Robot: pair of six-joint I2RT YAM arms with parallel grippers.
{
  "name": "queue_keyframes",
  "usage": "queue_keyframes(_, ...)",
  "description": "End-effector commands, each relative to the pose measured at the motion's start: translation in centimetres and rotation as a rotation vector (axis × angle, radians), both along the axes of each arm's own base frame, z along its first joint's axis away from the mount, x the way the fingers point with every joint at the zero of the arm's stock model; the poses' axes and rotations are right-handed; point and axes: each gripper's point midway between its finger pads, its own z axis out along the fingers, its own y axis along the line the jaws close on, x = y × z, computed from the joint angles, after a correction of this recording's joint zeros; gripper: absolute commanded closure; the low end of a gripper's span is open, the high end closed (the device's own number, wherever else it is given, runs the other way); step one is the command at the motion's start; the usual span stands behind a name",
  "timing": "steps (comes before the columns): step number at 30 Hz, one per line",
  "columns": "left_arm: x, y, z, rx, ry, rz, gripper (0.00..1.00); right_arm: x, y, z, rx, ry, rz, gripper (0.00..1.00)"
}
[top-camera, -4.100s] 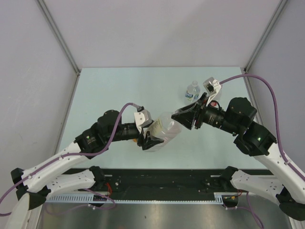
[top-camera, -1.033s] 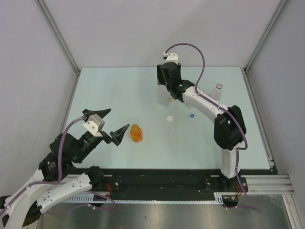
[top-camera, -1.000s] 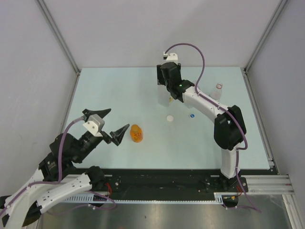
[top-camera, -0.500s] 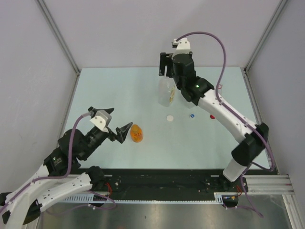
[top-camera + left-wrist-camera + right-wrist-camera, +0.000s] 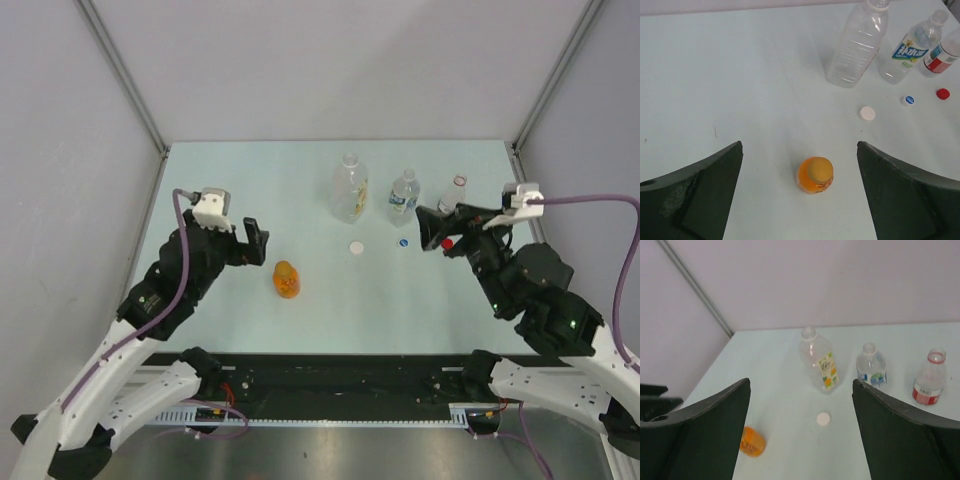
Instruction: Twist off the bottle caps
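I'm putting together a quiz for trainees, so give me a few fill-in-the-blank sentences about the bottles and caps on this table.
1. The cap lying nearest the large bottle is ___.
2. The cap closest to the red cap is ___.
3. The small bottle that has its cap on is ___ in colour.
4. The loose caps on the table number ___.

Missing words: white; blue; orange; three.

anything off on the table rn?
Nothing spilled or tipped. The large bottle, blue-label bottle and red-label bottle stand upright, uncapped; the white cap, blue cap and red cap lie loose in front. One oddity: the small orange bottle stands apart from them, apparently with its cap on.
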Motion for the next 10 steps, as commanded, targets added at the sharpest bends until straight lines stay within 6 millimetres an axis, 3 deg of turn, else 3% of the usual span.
queue_keyframes(1,-0.2,0.3,0.1,-0.187,0.1,0.082,0.0,-1.5,-1.2,-6.0,-0.063,0.13,-0.019,0.13)
queue_keyframes(3,-0.1,0.5,-1.2,-0.227,0.178,0.154,0.0,-1.8,-1.6,-7.8,-0.092,0.167,-0.02,0.13)
queue_keyframes(8,-0.7,0.6,-3.6,-0.246,0.263,0.197,0.0,-2.4,-2.0,-9.1,-0.078,0.183,-0.006,0.13)
queue_keyframes(10,-0.9,0.6,-2.9,-0.273,0.227,0.18,0.0,-2.4,-1.8,-9.4,-0.072,0.186,0.0,0.13)
